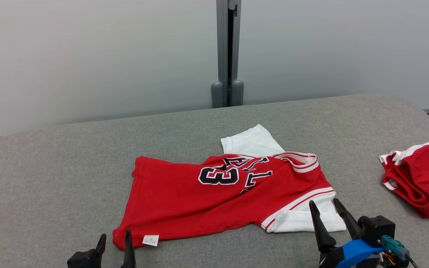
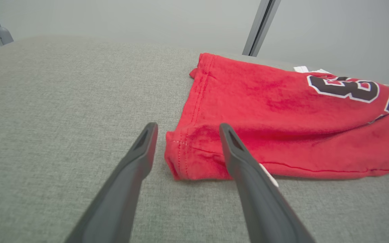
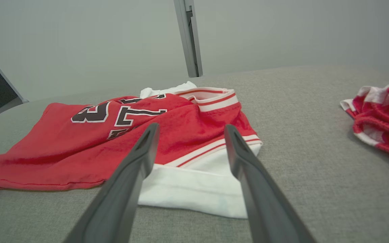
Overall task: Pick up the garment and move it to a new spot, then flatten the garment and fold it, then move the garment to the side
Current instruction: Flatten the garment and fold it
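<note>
The garment (image 1: 214, 193) is a red jersey with white sleeves and dark lettering, lying spread and somewhat rumpled in the middle of the grey table (image 1: 50, 178). My left gripper (image 1: 114, 238) stands open at the jersey's near left corner, its fingers either side of the hem corner (image 2: 181, 155) with nothing pinched. Over the near white sleeve (image 3: 194, 185) my right gripper (image 1: 326, 206) also stands open and holds nothing. A white label (image 1: 150, 240) pokes out at the near hem.
A second red and white cloth (image 1: 419, 178) lies bunched at the table's right edge. A grey post (image 1: 228, 52) stands behind the table against a pale wall. Bare grey surface extends to the left and behind the jersey.
</note>
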### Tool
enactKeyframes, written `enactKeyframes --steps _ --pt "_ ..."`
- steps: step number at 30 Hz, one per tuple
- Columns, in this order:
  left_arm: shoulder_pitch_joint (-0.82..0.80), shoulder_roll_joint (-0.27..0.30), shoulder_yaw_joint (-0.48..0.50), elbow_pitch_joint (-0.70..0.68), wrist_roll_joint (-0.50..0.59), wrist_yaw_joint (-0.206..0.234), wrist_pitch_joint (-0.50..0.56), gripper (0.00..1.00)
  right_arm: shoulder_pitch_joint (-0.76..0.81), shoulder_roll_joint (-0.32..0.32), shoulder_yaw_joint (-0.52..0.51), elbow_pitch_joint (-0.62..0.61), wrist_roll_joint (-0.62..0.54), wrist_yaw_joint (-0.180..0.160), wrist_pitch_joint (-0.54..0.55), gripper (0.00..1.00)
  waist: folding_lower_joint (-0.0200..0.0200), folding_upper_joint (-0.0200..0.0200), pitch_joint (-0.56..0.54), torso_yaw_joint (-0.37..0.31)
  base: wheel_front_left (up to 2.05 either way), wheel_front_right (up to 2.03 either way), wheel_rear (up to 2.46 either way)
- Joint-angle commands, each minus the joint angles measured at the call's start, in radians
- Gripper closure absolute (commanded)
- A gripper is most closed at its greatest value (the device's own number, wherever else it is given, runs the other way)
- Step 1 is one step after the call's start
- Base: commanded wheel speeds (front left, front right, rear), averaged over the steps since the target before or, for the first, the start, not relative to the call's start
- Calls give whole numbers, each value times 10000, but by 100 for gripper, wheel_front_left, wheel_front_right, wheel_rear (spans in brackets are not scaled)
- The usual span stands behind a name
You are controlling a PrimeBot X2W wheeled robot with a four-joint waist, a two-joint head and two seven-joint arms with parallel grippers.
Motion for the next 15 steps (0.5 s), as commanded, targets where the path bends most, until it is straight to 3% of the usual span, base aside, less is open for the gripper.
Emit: enactKeyframes --steps 1,15 --pt "13 5 -42 19 -47 6 -26 0 31 10 1 7 -1 1 -31 0 1 0 7 2 0 0 0" --pt "-565 5 -15 553 -553 40 -26 0 -134 9 -25 40 -157 1 -31 0 1 0 727 -48 0 0 0"
